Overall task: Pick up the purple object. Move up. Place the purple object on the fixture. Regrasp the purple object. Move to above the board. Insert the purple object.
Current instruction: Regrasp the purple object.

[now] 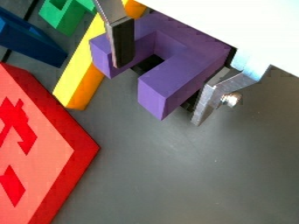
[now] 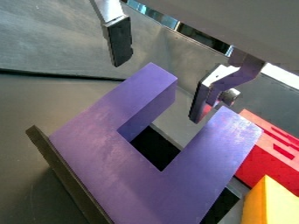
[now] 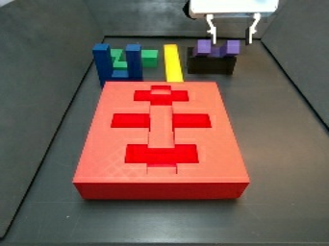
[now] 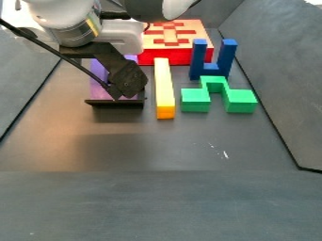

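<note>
Purple object (image 3: 218, 47) sits on the fixture (image 3: 214, 66), beyond the far end of the board (image 3: 161, 135) and just beside the yellow bar (image 3: 171, 61) — so as I judge it, picking up, lifting and setting down are done. My gripper (image 1: 167, 68) stands over it with the fingers spread wide; in both wrist views one finger (image 2: 117, 39) and its mate (image 2: 216, 94) flank one arm of the block with a gap on each side, gripping nothing. Regrasping looks like the step in hand. Left to do: close on the block, carry it above the board, push it into a cutout. The blue block (image 3: 102, 63) and the green block (image 3: 127, 60) stand past the yellow bar, well away from my fingers. No brand, label or writing can be read on anything — every face is plain colour
</note>
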